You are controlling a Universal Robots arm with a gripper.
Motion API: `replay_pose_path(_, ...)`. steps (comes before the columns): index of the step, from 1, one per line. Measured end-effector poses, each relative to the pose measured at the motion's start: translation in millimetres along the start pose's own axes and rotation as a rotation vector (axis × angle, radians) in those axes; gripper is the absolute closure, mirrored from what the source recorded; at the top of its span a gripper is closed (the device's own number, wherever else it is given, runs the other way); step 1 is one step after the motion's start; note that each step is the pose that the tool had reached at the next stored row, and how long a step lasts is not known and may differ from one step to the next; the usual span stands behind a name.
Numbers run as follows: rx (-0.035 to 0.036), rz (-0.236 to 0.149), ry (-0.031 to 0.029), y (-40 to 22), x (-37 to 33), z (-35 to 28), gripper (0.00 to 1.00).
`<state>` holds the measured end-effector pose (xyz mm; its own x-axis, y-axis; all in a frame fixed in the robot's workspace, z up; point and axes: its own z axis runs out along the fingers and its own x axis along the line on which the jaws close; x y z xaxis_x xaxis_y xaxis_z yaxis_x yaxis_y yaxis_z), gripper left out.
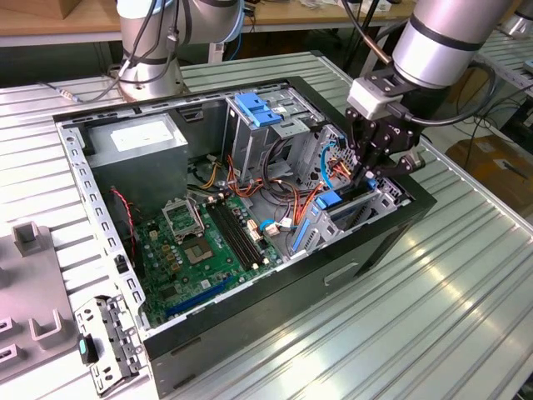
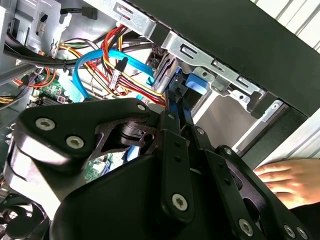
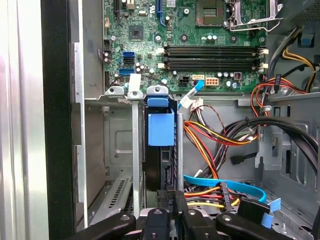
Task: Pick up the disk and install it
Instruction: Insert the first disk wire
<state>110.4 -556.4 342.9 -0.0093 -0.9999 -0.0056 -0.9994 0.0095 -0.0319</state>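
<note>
The disk (image 3: 161,129) stands on edge in a slot of the drive bay at the open computer case's front corner. Its blue plastic rail faces out and its dark body (image 3: 159,170) runs down between the bay's metal walls. In the exterior view the disk's blue rail (image 1: 330,200) sits low in the bay at the case's right end. My gripper (image 1: 366,177) reaches down into that bay from above. Its black fingers (image 2: 176,107) are drawn close together on the disk's near edge, right by the blue rail (image 2: 192,85).
Red, orange, yellow and blue cables (image 3: 215,145) crowd the space beside the bay. The case holds a green motherboard (image 1: 200,242), a grey box with a white sticker (image 1: 137,137) and a tall cage with a blue handle (image 1: 258,108). A person's hand (image 2: 290,180) rests outside the case wall.
</note>
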Motion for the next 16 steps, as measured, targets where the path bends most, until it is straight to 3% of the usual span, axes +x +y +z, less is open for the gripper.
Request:
replay_pose_path(10,0.0,0.0,0.0,0.1,0.0,1.5,0.82)
replay_pose_path(12,0.0,0.0,-0.0001,0.0,0.0,-1.2,0.82)
replay_pose_path(13,0.0,0.0,0.0001,-0.1,0.0,-3.4,0.76)
replay_pose_path(14,0.0,0.0,-0.0001,-0.1,0.0,-5.3,0.76)
replay_pose_path(16,0.0,0.0,0.0001,-0.4,-0.1,-12.9,0.76)
